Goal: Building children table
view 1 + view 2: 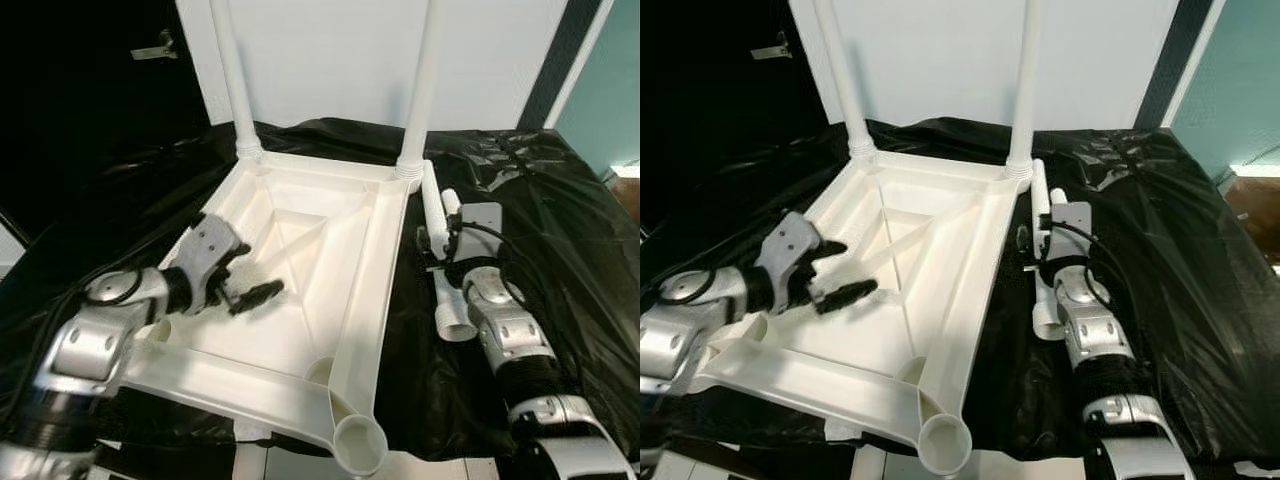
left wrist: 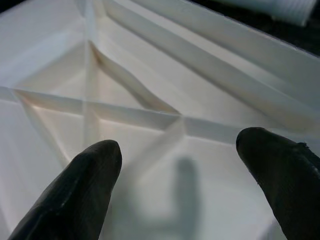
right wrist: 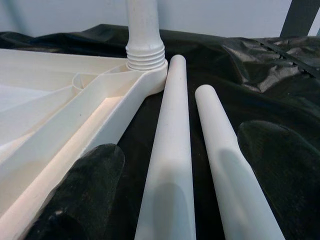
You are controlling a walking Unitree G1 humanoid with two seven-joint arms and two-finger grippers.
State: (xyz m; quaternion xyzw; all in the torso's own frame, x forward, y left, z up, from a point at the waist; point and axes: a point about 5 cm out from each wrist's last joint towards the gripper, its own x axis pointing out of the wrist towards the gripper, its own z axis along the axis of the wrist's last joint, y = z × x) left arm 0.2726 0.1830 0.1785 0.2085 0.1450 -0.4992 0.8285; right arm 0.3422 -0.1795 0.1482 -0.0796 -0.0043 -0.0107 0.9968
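Note:
The white plastic table top lies upside down on a black sheet. Two white legs stand screwed into its far corners. Two loose white legs lie side by side on the sheet along the table's right edge. My left gripper hovers open over the ribbed underside, holding nothing. My right gripper is open low over the sheet, its two fingers straddling both loose legs. In the head views its wrist sits over those legs.
An open round socket shows at the table's near right corner, close to the front edge of the sheet. The black sheet spreads wide to the right. A white wall stands behind, and a dark area lies to the left.

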